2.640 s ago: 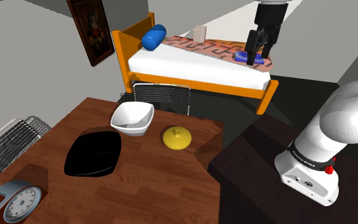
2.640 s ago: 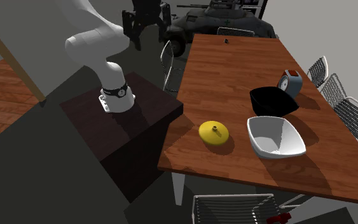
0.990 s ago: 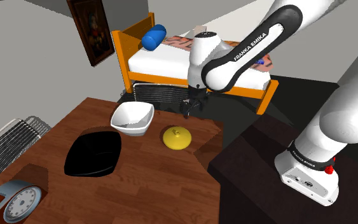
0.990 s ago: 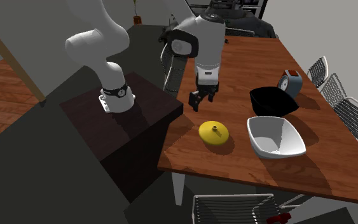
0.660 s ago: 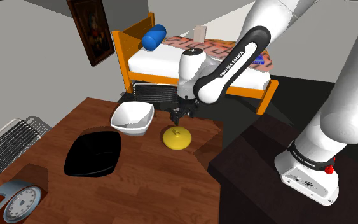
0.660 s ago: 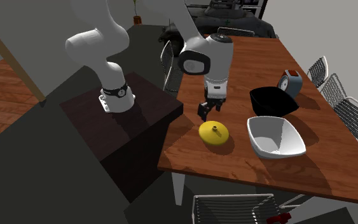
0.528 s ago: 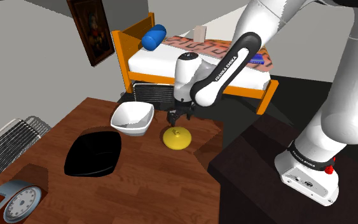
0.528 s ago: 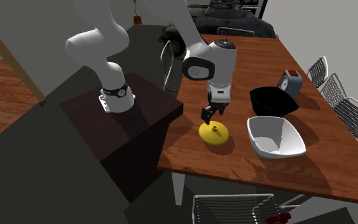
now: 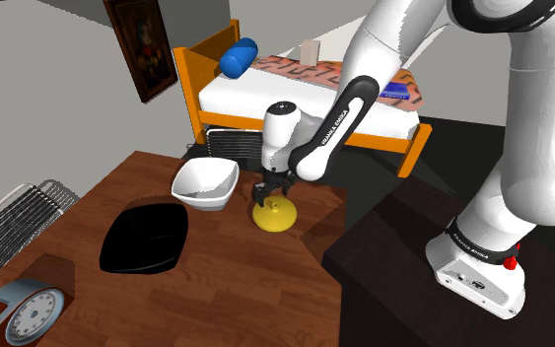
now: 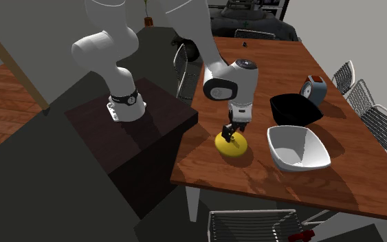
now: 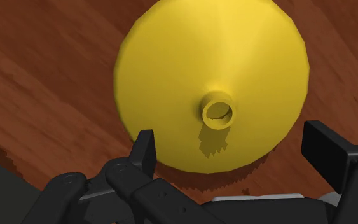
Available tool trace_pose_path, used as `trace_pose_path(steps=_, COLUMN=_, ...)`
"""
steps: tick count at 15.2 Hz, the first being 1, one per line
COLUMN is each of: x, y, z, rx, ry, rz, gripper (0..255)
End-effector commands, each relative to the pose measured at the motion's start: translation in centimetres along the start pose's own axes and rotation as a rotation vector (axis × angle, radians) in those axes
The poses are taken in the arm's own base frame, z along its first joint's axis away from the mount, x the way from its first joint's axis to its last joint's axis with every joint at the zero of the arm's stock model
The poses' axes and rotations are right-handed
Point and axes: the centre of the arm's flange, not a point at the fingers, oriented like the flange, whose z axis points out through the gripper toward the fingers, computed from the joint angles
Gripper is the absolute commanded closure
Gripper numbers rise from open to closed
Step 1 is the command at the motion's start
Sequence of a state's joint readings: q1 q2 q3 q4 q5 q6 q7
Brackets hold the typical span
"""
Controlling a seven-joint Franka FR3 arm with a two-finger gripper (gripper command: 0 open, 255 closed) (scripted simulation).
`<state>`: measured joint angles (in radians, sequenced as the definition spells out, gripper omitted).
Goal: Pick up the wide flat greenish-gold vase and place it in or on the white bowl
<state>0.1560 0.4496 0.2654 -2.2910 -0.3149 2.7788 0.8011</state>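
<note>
Wooden table (image 9: 236,286) bears a squat yellow narrow-necked vase (image 11: 171,63) beneath the wide-open, empty gripper (image 11: 233,145).

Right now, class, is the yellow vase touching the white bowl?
Apart. The second exterior view shows a strip of bare wooden table between the yellow vase and the white bowl.

A black bowl (image 9: 145,240) sits near a blue kitchen scale (image 9: 24,313).

Vase (image 11: 212,76) is showing plain yellow. Bowl (image 9: 206,183) is showing white, the larger bowl (image 9: 147,239) black. Desk (image 9: 236,296) is presenting reddish-brown wood grain. Bed frame (image 9: 191,89) is showing orange, its pillow (image 9: 238,57) blue.
</note>
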Motion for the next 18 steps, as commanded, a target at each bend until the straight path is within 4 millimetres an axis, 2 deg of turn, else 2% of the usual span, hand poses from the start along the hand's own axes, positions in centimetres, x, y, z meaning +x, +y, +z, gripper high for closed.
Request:
trace_pose_path(steps=1, x=-0.11, y=0.08, z=1.32, rx=0.0, ry=0.0, rz=0.0, gripper=0)
trace_pose_path(steps=9, x=-0.11, y=0.08, z=1.32, rx=0.0, ry=0.0, rz=0.0, gripper=0)
trace_pose_path(steps=10, x=-0.11, y=0.08, z=1.32, rx=0.0, ry=0.0, rz=0.0, gripper=255)
trace_pose_path(steps=18, x=-0.11, y=0.07, z=1.33, rx=0.0, ry=0.0, rz=0.0, gripper=255)
